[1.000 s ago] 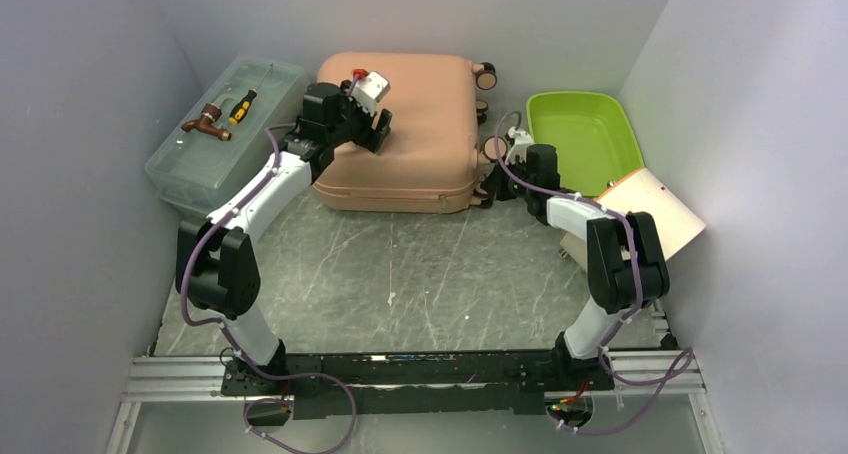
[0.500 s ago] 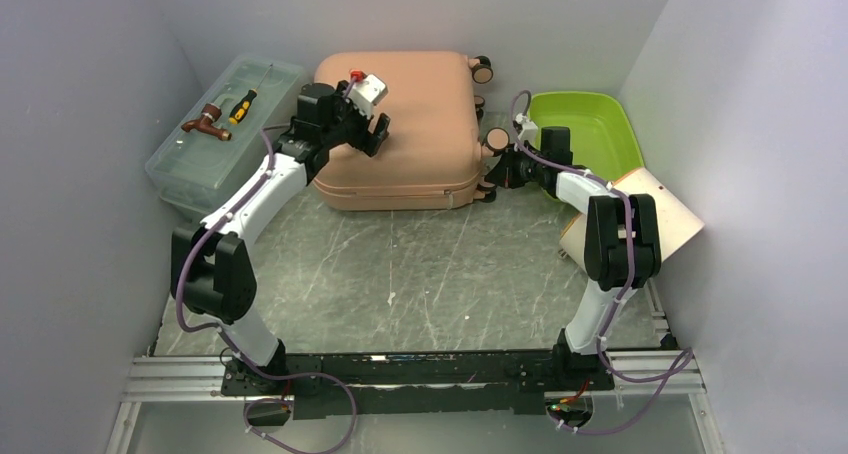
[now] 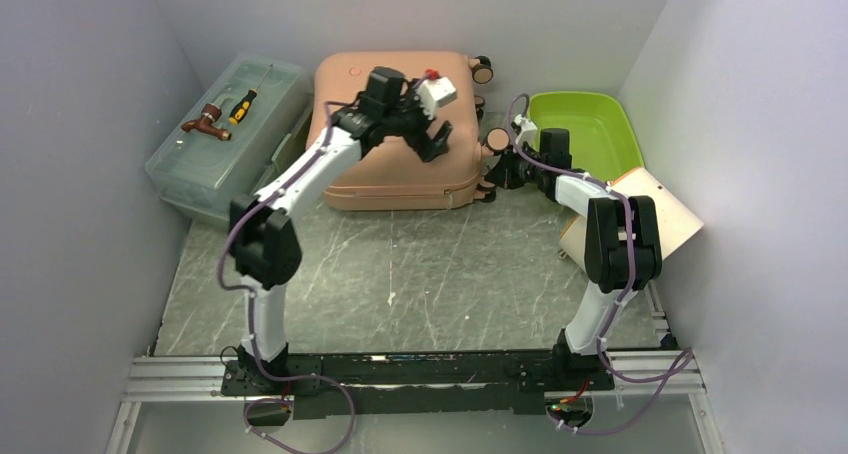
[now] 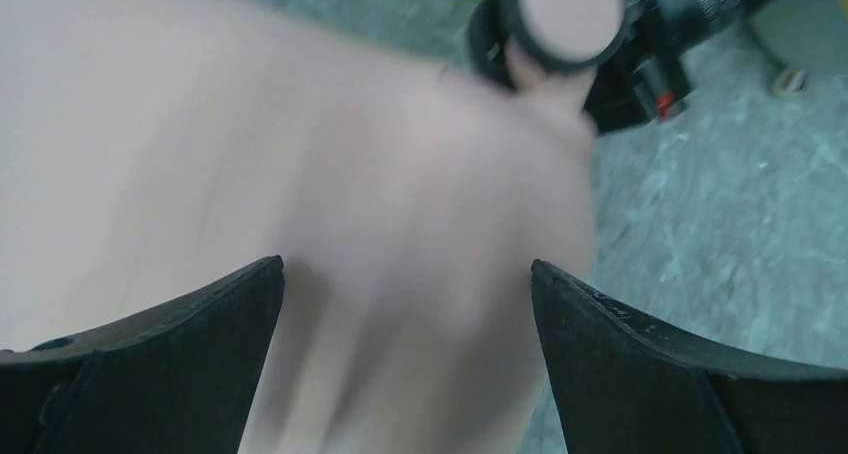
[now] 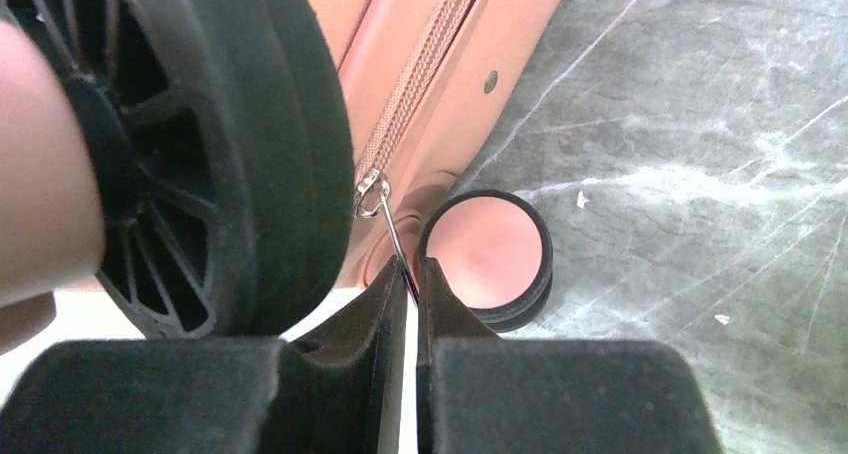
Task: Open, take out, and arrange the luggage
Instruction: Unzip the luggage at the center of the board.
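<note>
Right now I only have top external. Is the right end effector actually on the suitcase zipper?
Observer: Yes. In the right wrist view the right end effector is shut on the metal zipper pull of the suitcase.
Operator: Where along the zip?
Observer: At a corner, right beside a pink-capped wheel. The zipper track running away from the pull looks zipped shut.
Operator: Left side holding anything?
Observer: No. In the left wrist view the left end effector is open over the pink shell, with nothing between its fingers. The view is too blurred to tell whether it touches the shell.
</note>
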Motion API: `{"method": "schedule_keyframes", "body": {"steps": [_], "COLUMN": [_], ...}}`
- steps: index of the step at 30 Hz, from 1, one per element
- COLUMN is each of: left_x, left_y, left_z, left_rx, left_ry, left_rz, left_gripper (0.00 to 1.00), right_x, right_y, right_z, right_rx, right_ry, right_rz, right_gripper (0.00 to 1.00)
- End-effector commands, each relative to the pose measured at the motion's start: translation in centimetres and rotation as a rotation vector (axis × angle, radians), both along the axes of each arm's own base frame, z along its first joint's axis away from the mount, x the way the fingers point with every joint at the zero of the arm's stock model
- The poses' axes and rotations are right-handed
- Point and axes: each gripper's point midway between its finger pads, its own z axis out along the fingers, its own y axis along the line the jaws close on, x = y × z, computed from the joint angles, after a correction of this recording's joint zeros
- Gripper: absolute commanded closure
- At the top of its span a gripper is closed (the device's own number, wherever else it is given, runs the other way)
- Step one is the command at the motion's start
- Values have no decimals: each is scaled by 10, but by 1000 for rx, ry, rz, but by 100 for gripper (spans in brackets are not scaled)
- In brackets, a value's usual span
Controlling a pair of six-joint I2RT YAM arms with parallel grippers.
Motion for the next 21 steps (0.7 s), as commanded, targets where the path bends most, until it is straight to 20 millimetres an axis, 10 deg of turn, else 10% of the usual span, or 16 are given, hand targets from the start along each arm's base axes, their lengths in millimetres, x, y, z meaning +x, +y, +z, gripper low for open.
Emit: {"method": "schedule_keyframes", "body": {"steps": [1,10,21], "left_x": [-25,-31,-48], "left_y": [-62,-129,-139], "left_z": [-33,-35,-102], "left_rx": [-16,-93,199], "left_ry": [190,185,54], "left_rz": [-164,-339,-343], "left_gripper": [1,0,1], "right_x": [46,41,31], "right_y": [-4,-17,-32], "right_z": [32,20,21], "right_rx": [2,100,117], "right_ry": [-182,-92,-75], "right_rz": [-85,-68,-65], "right_gripper": [100,100,100]}}
